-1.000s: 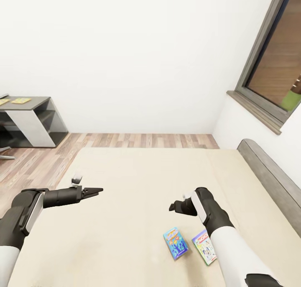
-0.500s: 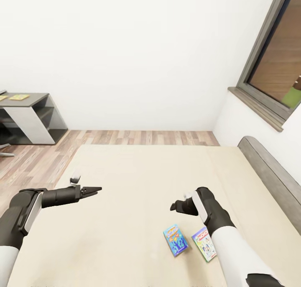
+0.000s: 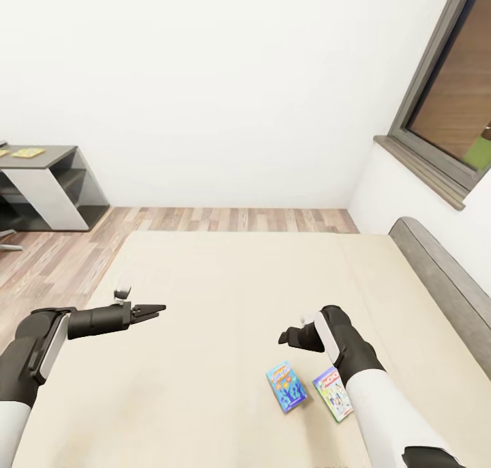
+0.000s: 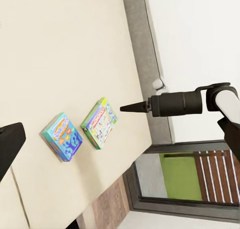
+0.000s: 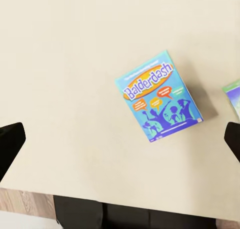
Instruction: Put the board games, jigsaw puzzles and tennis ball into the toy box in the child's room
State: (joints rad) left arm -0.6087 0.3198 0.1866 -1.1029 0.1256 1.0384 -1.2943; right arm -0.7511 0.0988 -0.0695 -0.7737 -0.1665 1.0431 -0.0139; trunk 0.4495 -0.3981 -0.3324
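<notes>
I see a grey desk [image 3: 48, 181] by the white wall, wood floor [image 3: 61, 263], then the beige bed [image 3: 225, 297]. Left gripper [image 3: 153, 311] looks released, empty; right gripper [image 3: 285, 336] released, empty. Blue game [image 3: 286, 386] and green game [image 3: 333, 393] lie near the bed's front edge.

Bedroom in a home, simulator-rendered. A wide beige bed [image 3: 225, 297] with a grey headboard [image 3: 443, 277] is filling the foreground; wood-plank floor [image 3: 61, 263], white walls and a window [image 3: 450, 99] are surrounding it. A grey desk [image 3: 48, 181] is standing in the corner; two board games [image 3: 286, 386] are lying on the bed.
</notes>
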